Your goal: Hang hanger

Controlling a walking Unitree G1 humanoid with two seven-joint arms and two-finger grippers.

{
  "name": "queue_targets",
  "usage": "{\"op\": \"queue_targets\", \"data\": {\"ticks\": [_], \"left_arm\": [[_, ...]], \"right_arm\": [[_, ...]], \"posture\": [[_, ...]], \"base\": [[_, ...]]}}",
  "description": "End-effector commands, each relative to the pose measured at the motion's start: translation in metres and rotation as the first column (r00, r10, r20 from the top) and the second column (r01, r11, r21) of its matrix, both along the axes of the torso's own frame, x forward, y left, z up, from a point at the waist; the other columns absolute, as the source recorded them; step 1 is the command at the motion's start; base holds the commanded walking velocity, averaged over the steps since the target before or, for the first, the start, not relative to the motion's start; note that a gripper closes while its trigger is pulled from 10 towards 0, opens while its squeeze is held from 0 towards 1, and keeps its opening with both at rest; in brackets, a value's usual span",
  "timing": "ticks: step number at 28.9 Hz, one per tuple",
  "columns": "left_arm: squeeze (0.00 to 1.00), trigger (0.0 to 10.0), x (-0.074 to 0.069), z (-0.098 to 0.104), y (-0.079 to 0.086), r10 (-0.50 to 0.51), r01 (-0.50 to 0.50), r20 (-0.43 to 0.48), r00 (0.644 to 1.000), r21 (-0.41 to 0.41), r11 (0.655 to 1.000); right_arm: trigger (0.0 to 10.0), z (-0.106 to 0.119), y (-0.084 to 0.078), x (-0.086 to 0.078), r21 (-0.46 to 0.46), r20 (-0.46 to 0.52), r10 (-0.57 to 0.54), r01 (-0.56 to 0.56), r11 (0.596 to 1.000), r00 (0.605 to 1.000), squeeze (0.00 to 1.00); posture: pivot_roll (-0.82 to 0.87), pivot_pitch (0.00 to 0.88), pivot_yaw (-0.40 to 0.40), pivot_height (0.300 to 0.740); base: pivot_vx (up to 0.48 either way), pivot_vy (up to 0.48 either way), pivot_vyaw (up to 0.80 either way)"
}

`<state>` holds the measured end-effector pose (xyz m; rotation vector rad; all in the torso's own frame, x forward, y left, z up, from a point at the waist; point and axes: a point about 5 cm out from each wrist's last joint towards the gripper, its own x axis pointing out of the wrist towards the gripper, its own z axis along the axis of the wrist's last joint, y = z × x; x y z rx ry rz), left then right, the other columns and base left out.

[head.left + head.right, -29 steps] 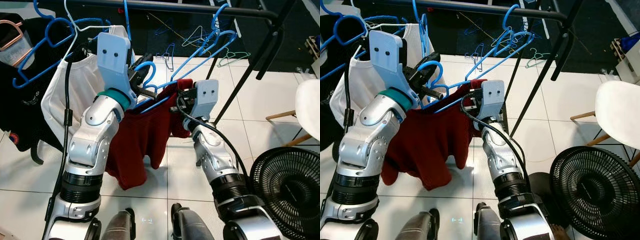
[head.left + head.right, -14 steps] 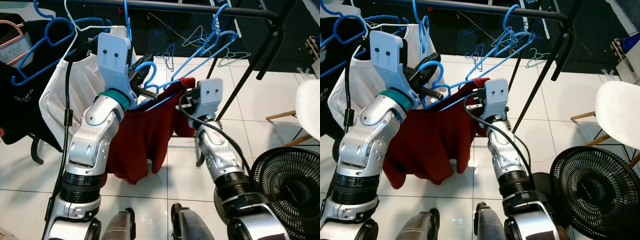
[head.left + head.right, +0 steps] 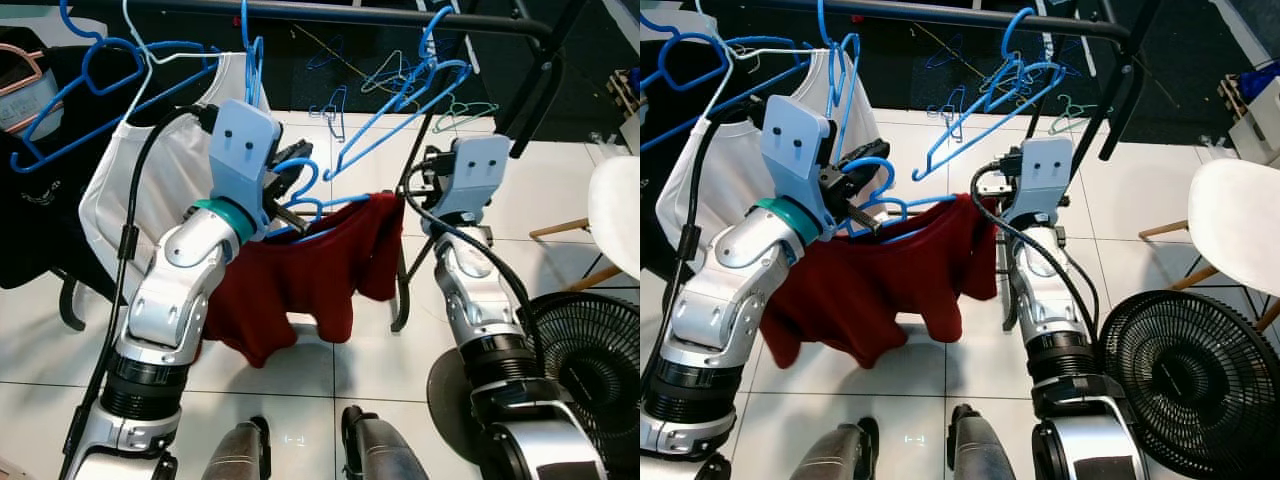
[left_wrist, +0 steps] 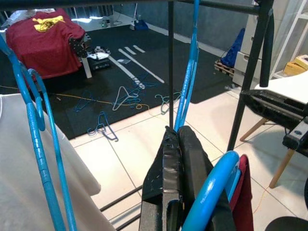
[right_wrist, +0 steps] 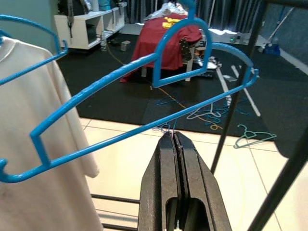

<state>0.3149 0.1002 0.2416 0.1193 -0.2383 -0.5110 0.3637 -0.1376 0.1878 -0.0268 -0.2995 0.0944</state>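
Left gripper (image 3: 285,185), at frame centre-left, stays clamped on the blue hanger (image 3: 300,200) carrying the red shirt (image 3: 300,285), well below the black rail (image 3: 330,14). Right gripper (image 5: 175,144), fingers pressed together and empty, has let go of the shirt's far shoulder and lifted toward the upper right. 1 arm now bears the load; the hook is not yet over the rail.
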Motion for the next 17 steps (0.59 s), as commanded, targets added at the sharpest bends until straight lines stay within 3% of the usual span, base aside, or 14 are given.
{"op": "queue_targets", "data": {"ticks": [1, 5, 6, 10, 14, 15, 17], "left_arm": [[0.0, 0.0, -0.005, 0.007, -0.005, -0.027, 0.028, 0.031, 0.999, -0.022, 0.999], [0.0, 0.0, -0.004, 0.01, -0.006, -0.019, 0.02, 0.035, 0.999, -0.041, 0.999], [0.0, 0.0, -0.003, 0.011, -0.007, -0.013, 0.015, 0.038, 0.999, -0.047, 0.999], [0.0, 0.0, -0.001, 0.011, -0.008, -0.006, 0.008, 0.045, 0.999, -0.046, 0.999], [0.0, 0.0, 0.002, 0.013, -0.01, -0.006, 0.009, 0.055, 0.998, -0.051, 0.999], [0.0, 0.0, 0.002, 0.013, -0.01, -0.006, 0.009, 0.055, 0.998, -0.051, 0.999], [0.0, 0.0, 0.002, 0.014, -0.012, -0.021, 0.024, 0.056, 0.998, -0.054, 0.998]], "right_arm": [[10.0, -0.01, 0.009, -0.004, -0.006, -0.035, 0.046, -0.046, 0.999, 0.998, 0.0], [10.0, -0.014, 0.028, -0.014, -0.008, -0.029, 0.114, -0.114, 0.993, 0.993, 0.06], [10.0, -0.014, 0.034, -0.021, 0.013, -0.017, 0.137, -0.137, 0.991, 0.99, 1.0], [10.0, -0.012, 0.038, -0.03, 0.035, -0.001, 0.158, -0.158, 0.987, 0.987, 1.0], [10.0, -0.01, 0.037, -0.056, 0.059, 0.028, 0.183, -0.185, 0.981, 0.983, 1.0], [10.0, -0.01, 0.037, -0.056, 0.059, 0.028, 0.183, -0.185, 0.981, 0.983, 1.0], [10.0, -0.019, 0.032, -0.074, 0.079, -0.002, 0.177, -0.176, 0.981, 0.984, 1.0]], "posture": [[-0.07, 0.149, 0.037, 0.733], [-0.07, 0.148, 0.034, 0.733], [-0.07, 0.148, 0.032, 0.733], [-0.07, 0.15, 0.031, 0.733], [-0.1, 0.151, 0.036, 0.733], [-0.1, 0.151, 0.036, 0.733], [-0.11, 0.152, 0.038, 0.733]], "base": [[0.0, 0.0, 0.0], [0.0, 0.0, 0.0], [0.0, 0.0, 0.0], [0.0, 0.0, 0.0], [0.0, 0.0, 0.0], [0.0, 0.0, 0.0], [0.0, 0.0, 0.0]]}}
